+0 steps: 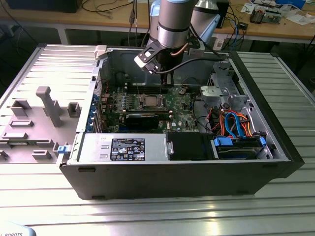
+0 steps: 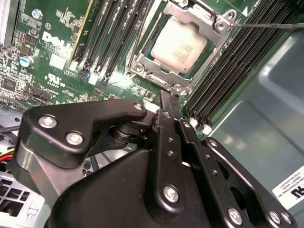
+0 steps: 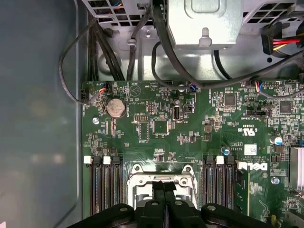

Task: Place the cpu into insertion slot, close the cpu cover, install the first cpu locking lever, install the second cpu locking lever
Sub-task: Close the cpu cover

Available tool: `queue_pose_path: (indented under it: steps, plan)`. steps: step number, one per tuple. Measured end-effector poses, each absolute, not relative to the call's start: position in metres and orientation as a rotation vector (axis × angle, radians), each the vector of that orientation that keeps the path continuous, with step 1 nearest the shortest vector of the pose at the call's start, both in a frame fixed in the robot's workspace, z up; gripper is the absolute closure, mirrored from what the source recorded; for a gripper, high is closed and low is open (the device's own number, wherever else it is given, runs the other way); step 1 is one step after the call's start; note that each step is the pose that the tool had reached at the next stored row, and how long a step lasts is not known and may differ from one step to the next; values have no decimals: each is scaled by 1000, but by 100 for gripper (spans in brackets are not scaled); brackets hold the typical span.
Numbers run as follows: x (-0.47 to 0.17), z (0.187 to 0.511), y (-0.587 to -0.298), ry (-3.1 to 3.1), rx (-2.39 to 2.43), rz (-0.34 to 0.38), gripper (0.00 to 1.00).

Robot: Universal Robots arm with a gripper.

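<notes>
**Gripper clenched above the socket, chip seated**

We're inside the open computer case point(image 1: 197, 172), which sits on the ribbed metal surface point(image 1: 147, 211). The arm reaches down from above. In the exterior view the gripper point(image 1: 168, 81) hangs over the green motherboard point(image 1: 182, 105), just beyond the cpu point(image 1: 149, 101).

In the second wrist view the gripper point(image 2: 167, 97) has its two black fingers pressed together, with nothing visible between them. The tip sits right at the edge of the insertion slot point(image 2: 153, 76). Whether it touches the metal there, I can't tell.

The cpu point(image 2: 180, 45) lies in the slot, its pale metal top facing up. The cpu cover point(image 2: 190, 10) frames the chip on all sides and appears to lie down over it. From one corner of that frame a thin rod point(image 2: 270, 25) runs off across the memory slots point(image 2: 237, 61). I can't make out whether it is latched.

In the first wrist view the closed gripper point(image 3: 164, 184) points at the silver frame of the cover point(image 3: 142, 171), flanked by memory slots on both sides. Further along the board sits a round coin battery point(image 3: 115, 108).
</notes>
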State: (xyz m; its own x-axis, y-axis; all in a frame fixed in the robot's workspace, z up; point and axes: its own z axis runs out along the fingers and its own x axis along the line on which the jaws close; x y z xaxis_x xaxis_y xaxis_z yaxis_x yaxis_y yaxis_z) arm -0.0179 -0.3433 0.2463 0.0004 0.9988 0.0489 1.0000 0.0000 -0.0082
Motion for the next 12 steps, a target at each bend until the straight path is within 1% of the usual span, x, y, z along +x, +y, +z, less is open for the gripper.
queue_pose_path:
  steps: [12]
  plan:
    - [-31, 246, -343, -2193, -2193, -44, 89]
